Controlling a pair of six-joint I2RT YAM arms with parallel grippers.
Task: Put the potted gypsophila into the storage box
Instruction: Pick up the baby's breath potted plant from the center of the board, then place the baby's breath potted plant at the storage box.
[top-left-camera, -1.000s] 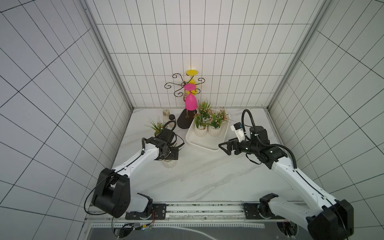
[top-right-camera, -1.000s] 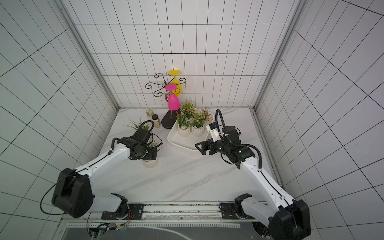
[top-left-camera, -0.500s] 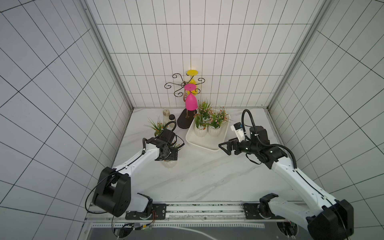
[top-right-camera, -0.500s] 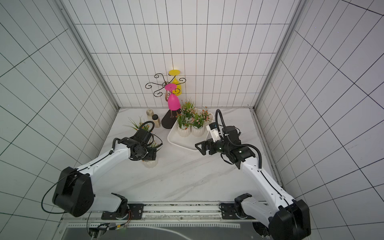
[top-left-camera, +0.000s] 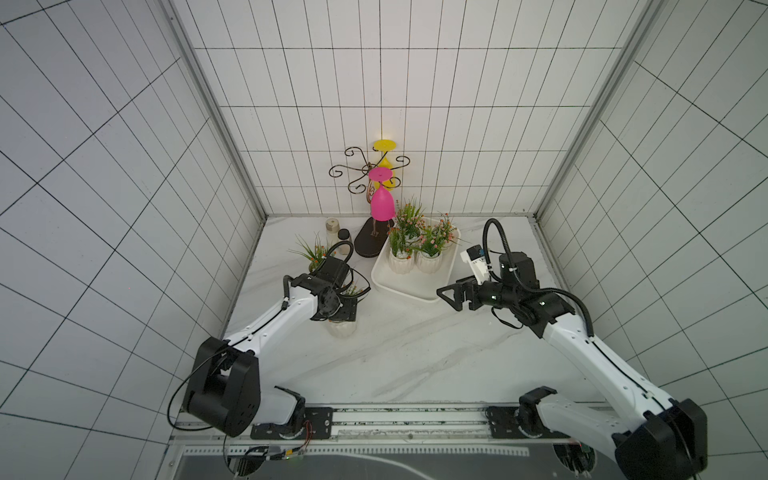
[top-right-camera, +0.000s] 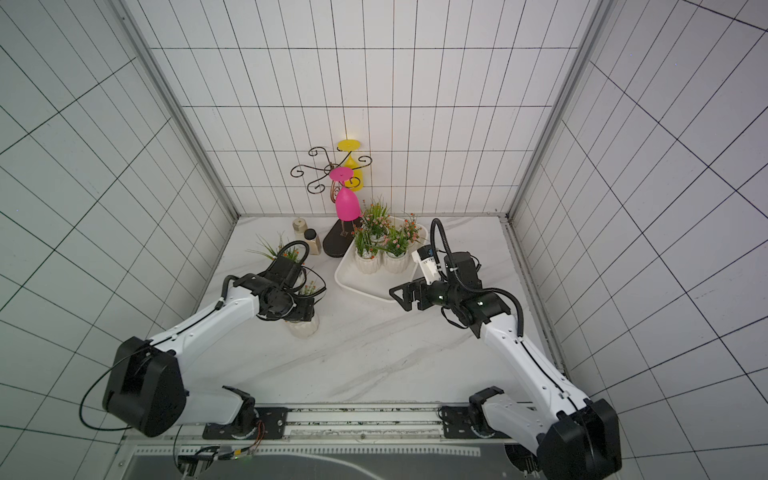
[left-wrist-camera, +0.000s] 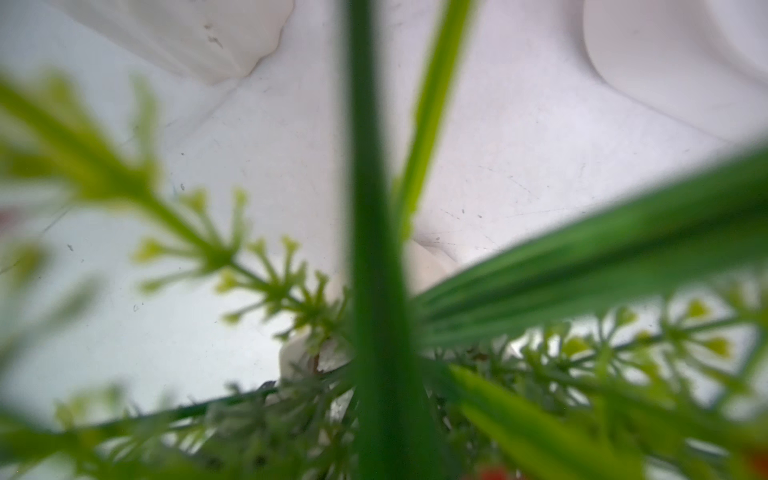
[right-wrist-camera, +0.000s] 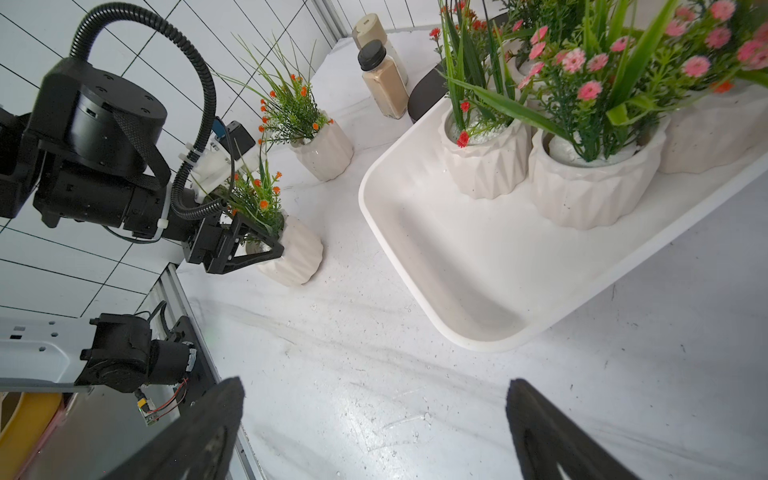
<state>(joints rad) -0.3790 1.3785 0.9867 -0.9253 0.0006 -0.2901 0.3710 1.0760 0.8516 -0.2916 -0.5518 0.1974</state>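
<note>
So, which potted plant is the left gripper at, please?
The orange-flowered pot farthest forward on the table; the other loose one stands farther back by the bottles, and the rest sit in the storage box.

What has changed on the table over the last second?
The left gripper closed its jaws onto the potted gypsophila, which stands outside the storage box. The arm itself barely shifted. The right gripper stayed open beside the box, and the pots inside did not move.

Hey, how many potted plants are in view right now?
6. Four pots stand in the storage box: two in front, two behind, partly hidden. One pot sits at the left gripper, another behind it on the table.
</note>
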